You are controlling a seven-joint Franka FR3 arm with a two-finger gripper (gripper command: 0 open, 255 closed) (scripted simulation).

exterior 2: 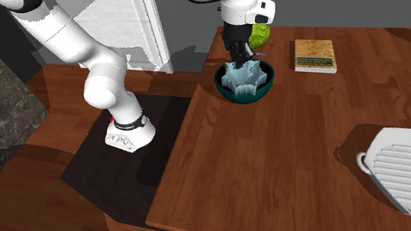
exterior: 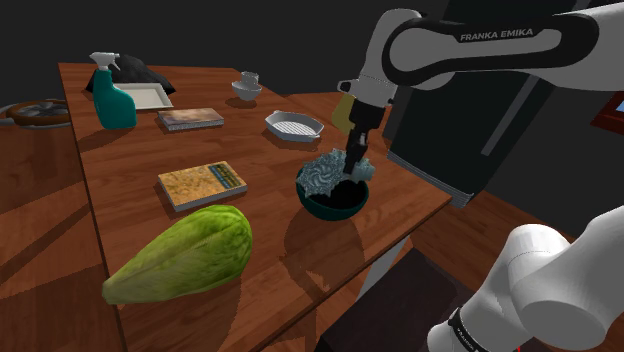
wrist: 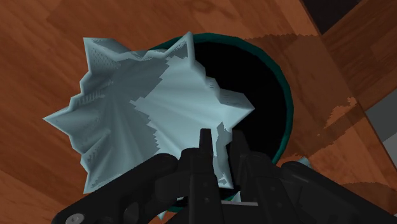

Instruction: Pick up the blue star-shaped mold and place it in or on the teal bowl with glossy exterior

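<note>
Pale blue star-shaped mold (wrist: 146, 108), clasped at one rim point between the closed fingers of the black gripper (wrist: 219, 145), hangs tilted just beneath the hand over the glossy teal bowl (exterior: 335, 210), its far side overhanging the rim.

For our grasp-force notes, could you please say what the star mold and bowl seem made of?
The star mold: pale blue, matte, thin fluted walls, possibly silicone or plastic. The bowl: dark teal, smooth rim, perhaps glazed ceramic; uncertain.
</note>
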